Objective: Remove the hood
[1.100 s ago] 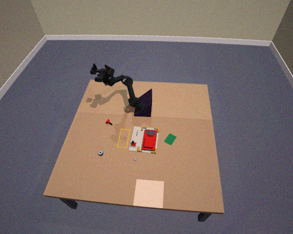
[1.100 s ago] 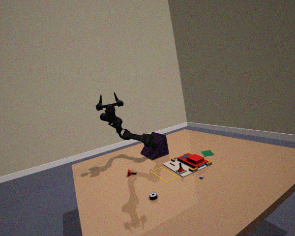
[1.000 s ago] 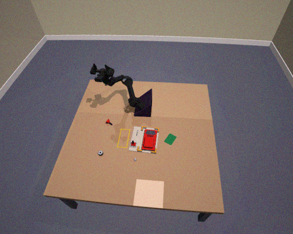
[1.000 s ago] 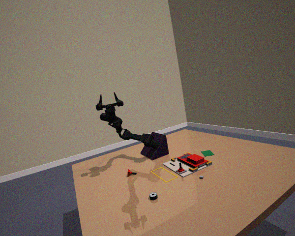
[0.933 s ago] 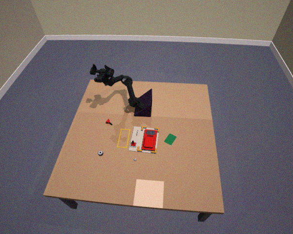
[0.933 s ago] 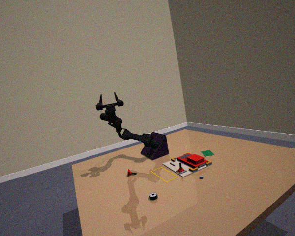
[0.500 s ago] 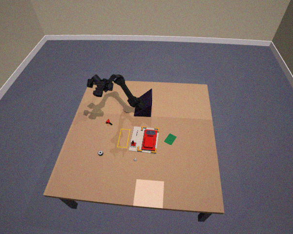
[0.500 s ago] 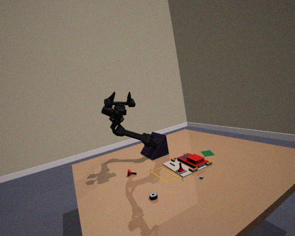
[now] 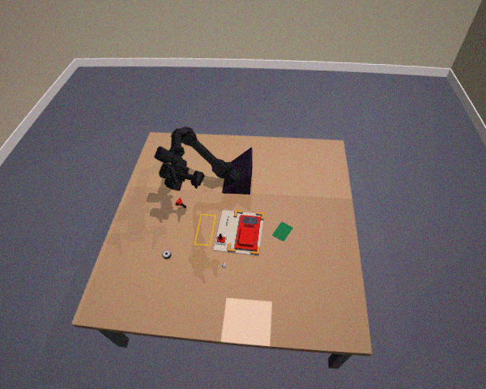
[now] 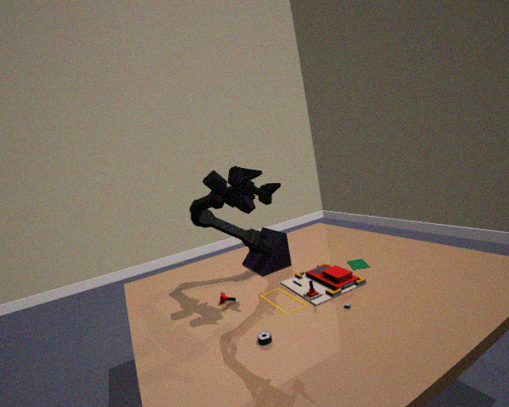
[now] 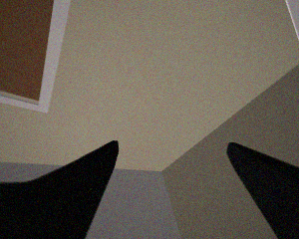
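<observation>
The red toy car (image 9: 247, 234) (image 10: 333, 275) sits on a white board (image 9: 226, 226) (image 10: 322, 298) with orange corner stops, near the middle of the table. Its hood is on the car; I cannot tell it apart from the body at this size. The marked area is a yellow outline (image 9: 197, 230) (image 10: 274, 304) just left of the board, with nothing inside it. My gripper (image 9: 190, 176) (image 10: 270, 179) (image 11: 171, 146) is open and empty. It is held high in the air near the arm's base, far from the car, and the wrist view shows mostly walls.
A small red and black part (image 9: 179, 203) (image 10: 223, 298) lies left of the outline. A wheel (image 9: 166, 254) (image 10: 264, 337) and a tiny grey piece (image 9: 223, 264) (image 10: 347, 305) lie nearer the front. A green card (image 9: 282, 231) (image 10: 358, 264) lies right of the car. A pale square (image 9: 246, 322) marks the front edge.
</observation>
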Motion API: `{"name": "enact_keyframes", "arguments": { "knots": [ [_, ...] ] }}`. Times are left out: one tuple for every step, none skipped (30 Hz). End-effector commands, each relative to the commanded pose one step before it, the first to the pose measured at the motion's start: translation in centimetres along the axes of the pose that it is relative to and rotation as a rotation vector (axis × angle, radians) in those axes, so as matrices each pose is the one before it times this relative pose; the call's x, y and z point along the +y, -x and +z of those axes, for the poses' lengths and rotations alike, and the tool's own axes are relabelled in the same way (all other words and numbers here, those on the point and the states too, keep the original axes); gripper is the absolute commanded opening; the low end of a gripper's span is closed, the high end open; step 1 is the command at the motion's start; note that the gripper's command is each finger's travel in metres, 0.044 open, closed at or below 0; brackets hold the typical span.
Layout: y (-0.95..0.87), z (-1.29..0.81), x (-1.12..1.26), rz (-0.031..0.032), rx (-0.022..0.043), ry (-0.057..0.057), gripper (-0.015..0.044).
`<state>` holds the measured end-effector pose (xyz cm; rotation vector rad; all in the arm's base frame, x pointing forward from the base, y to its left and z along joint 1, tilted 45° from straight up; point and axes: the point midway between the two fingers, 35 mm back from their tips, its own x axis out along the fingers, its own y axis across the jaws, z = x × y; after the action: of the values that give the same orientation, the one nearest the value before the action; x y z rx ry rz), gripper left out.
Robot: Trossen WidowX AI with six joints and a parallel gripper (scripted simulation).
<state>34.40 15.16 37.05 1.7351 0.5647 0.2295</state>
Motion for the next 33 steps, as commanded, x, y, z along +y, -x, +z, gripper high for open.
{"name": "enact_keyframes", "arguments": {
  "knots": [
    [-2.517,0.727,-3.170,-0.12405,-0.04847,0.0796,0.0440],
    [-0.471,0.110,-0.522,-0.02246,-0.00906,0.0131,0.0440],
    [-0.552,0.170,-0.586,-0.02737,-0.01240,0.0154,0.0440],
    [-0.687,0.189,-0.728,-0.03438,-0.01484,0.0198,0.0440],
    [-0.803,0.187,-0.848,-0.04062,-0.01651,0.0240,0.0440],
    [-0.824,0.153,-0.861,-0.04200,-0.01596,0.0256,0.0440],
    [-0.825,0.113,-0.851,-0.04237,-0.01500,0.0266,0.0440],
    [-0.921,0.162,-0.920,-0.04932,-0.01812,0.0304,0.0440],
    [-1.022,0.127,-1.007,-0.05532,-0.01864,0.0353,0.0440],
    [-1.021,0.069,-0.984,-0.05577,-0.01707,0.0369,0.0440],
    [-1.019,0.014,-0.957,-0.05613,-0.01550,0.0385,0.0440],
    [-1.016,-0.039,-0.927,-0.05641,-0.01394,0.0400,0.0440],
    [-1.011,-0.090,-0.894,-0.05661,-0.01240,0.0416,0.0440],
    [-1.005,-0.138,-0.858,-0.05672,-0.01087,0.0431,0.0440],
    [-0.998,-0.184,-0.819,-0.05676,-0.00938,0.0446,0.0440],
    [-0.989,-0.226,-0.777,-0.05673,-0.00790,0.0461,0.0440],
    [-0.979,-0.265,-0.733,-0.05662,-0.00646,0.0475,0.0440],
    [-1.020,-0.331,-0.729,-0.05942,-0.00505,0.0516,0.0440],
    [-1.014,-0.369,-0.682,-0.05969,-0.00358,0.0536,0.0440],
    [-0.998,-0.400,-0.624,-0.05934,-0.00211,0.0552,0.0440],
    [-0.980,-0.427,-0.566,-0.05893,-0.00069,0.0567,0.0440],
    [-0.961,-0.449,-0.506,-0.05846,0.00068,0.0582,0.0440],
    [-0.940,-0.466,-0.445,-0.05794,0.00200,0.0597,0.0440],
    [-0.918,-0.478,-0.384,-0.05737,0.00327,0.0611,0.0440],
    [-0.894,-0.485,-0.323,-0.05675,0.00448,0.0625,0.0440],
    [-0.869,-0.487,-0.262,-0.05609,0.00564,0.0638,0.0440],
    [-0.843,-0.484,-0.202,-0.05540,0.00674,0.0651,0.0440],
    [-0.827,-0.565,-0.131,-0.05470,0.00831,0.0667,0.0440],
    [-0.797,-0.549,-0.070,-0.05398,0.00914,0.0679,0.0440],
    [-0.765,-0.529,-0.012,-0.05325,0.00992,0.0691,0.0440],
    [-0.733,-0.504,0.044,-0.05252,0.01066,0.0702,0.0440],
    [-0.698,-0.474,0.096,-0.05168,0.01135,0.0712,0.0440],
    [-0.539,-0.357,0.119,-0.04116,0.00964,0.0582,0.0440]
  ]
}}
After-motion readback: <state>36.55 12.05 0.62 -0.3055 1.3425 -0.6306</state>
